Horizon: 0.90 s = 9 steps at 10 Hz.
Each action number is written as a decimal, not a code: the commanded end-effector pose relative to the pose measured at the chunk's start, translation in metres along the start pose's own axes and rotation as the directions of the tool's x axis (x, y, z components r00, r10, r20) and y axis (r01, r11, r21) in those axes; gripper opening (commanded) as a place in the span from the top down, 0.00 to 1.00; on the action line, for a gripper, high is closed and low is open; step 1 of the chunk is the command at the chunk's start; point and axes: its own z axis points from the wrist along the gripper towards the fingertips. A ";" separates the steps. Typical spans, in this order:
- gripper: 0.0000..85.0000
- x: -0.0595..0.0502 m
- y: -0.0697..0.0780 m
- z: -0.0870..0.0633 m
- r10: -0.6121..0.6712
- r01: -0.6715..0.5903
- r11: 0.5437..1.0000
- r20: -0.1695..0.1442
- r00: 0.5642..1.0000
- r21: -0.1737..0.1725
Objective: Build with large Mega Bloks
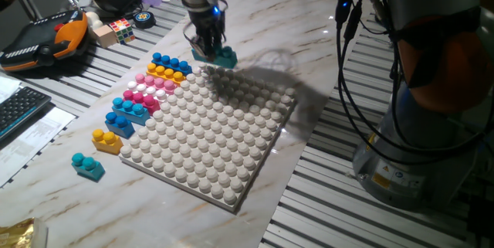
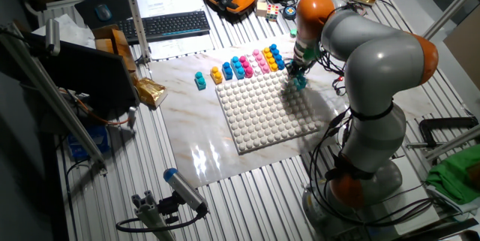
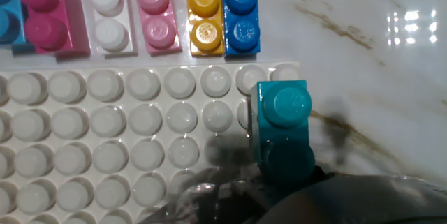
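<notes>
My gripper point(image 1: 210, 45) is shut on a teal Mega Blok point(image 1: 225, 57) and holds it at the far corner of the white studded baseplate point(image 1: 216, 140). In the hand view the teal blok point(image 3: 283, 130) is over the plate's corner studs point(image 3: 105, 147), partly past the edge. I cannot tell if it touches them. Along the plate's left edge lie blue point(image 1: 170, 64), yellow point(image 1: 164, 73), pink point(image 1: 154, 84), magenta point(image 1: 139, 97) and more blue point(image 1: 127, 111) bloks. A yellow blok point(image 1: 106, 140) and a teal blok point(image 1: 88, 166) lie apart near the front. In the other fixed view the held blok point(image 2: 300, 82) sits below the gripper point(image 2: 298, 72).
A multicoloured puzzle cube point(image 1: 120, 29), an orange-and-black teach pendant point(image 1: 42, 39) and a keyboard point(image 1: 19, 109) lie at the left. The robot's base point(image 1: 417, 124) and cables stand at the right. Marble tabletop point(image 3: 363, 28) lies beside the plate.
</notes>
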 end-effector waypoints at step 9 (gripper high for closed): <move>0.99 0.011 0.005 0.037 -0.007 0.008 1.000 0.037 0.999 -0.029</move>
